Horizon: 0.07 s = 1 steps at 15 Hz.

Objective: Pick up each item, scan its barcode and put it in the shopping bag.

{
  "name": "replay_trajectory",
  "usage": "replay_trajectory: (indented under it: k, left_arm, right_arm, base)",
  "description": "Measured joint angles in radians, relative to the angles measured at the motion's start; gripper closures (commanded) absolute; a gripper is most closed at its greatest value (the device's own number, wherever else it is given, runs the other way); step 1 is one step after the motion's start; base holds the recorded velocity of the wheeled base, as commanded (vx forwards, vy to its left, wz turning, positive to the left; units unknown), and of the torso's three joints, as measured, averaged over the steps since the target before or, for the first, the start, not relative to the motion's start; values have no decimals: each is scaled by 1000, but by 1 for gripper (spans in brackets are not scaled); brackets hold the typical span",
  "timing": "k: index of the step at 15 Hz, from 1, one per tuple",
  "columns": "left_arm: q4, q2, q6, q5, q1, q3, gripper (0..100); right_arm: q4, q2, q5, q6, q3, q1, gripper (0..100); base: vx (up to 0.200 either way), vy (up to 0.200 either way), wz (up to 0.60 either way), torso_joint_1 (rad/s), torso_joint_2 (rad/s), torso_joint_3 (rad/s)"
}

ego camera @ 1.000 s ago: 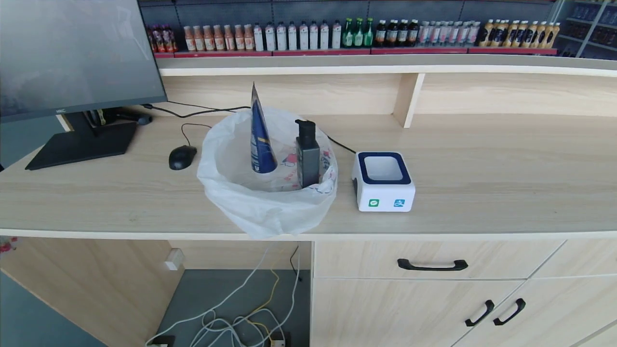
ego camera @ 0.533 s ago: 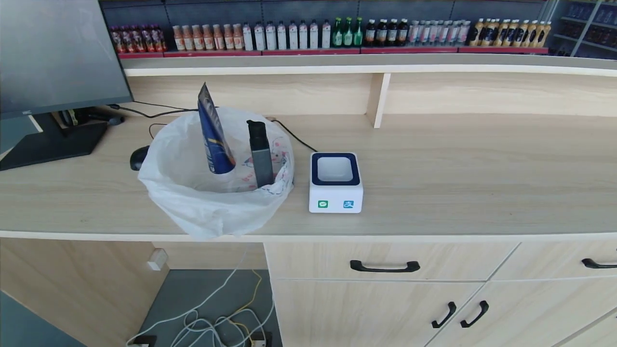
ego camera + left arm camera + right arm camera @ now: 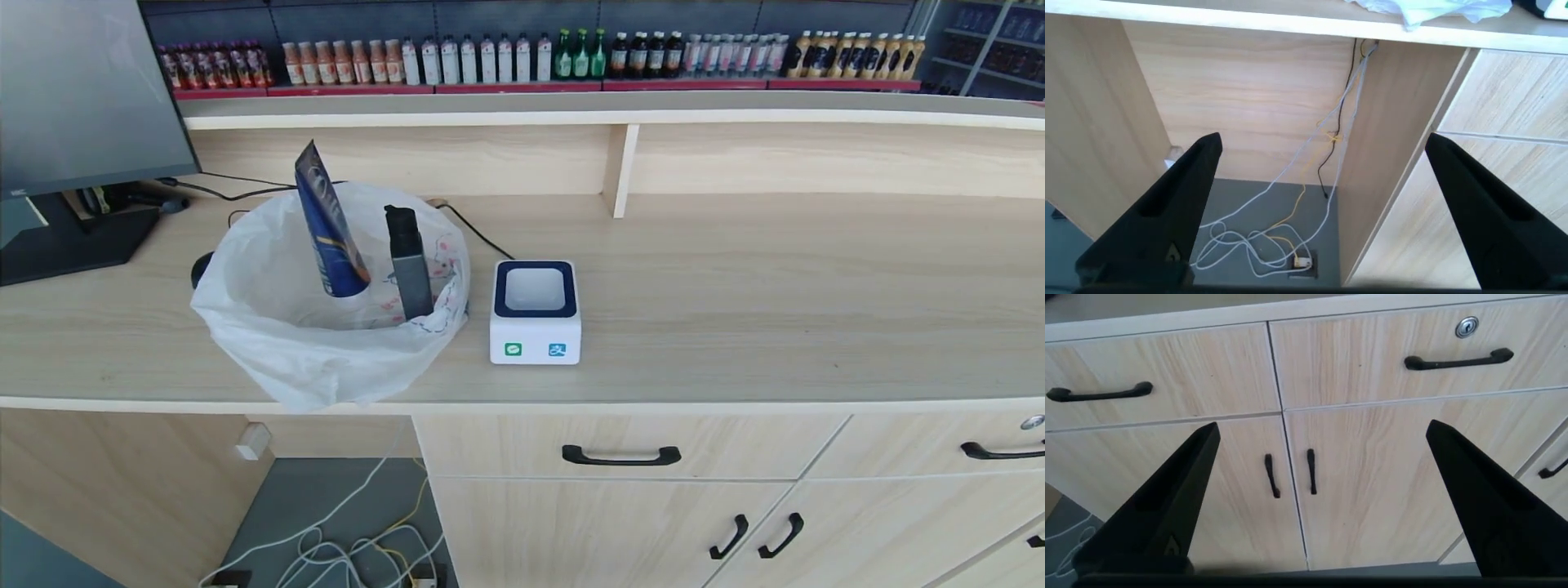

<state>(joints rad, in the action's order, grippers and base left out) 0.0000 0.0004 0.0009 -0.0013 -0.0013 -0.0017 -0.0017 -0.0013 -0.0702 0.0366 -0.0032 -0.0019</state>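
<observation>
White plastic shopping bag [image 3: 326, 359] on the pale wooden counter [image 3: 775, 286], just beside the white box scanner [image 3: 535, 314].
A blue tube [image 3: 326, 237] and a dark grey bottle [image 3: 408, 265] stand inside the bag; the left gripper [image 3: 1323, 147] and right gripper [image 3: 1323, 429] are spread wide and empty.

Tube [image 3: 328, 233] and bottle [image 3: 409, 265] in shopping bag [image 3: 269, 351], left of scanner [image 3: 535, 331].

Head view overlooks the counter [image 3: 735, 310]; lower wrist views face its cabinet front [image 3: 1372, 474].
</observation>
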Motion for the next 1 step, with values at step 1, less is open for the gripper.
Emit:
replay_trajectory:
  k: [1]
  left_arm:
    - [0, 0, 0, 0, 0, 0, 0]
  right_arm:
    - [0, 0, 0, 0, 0, 0, 0]
  base:
    - [0, 0, 0, 0, 0, 0]
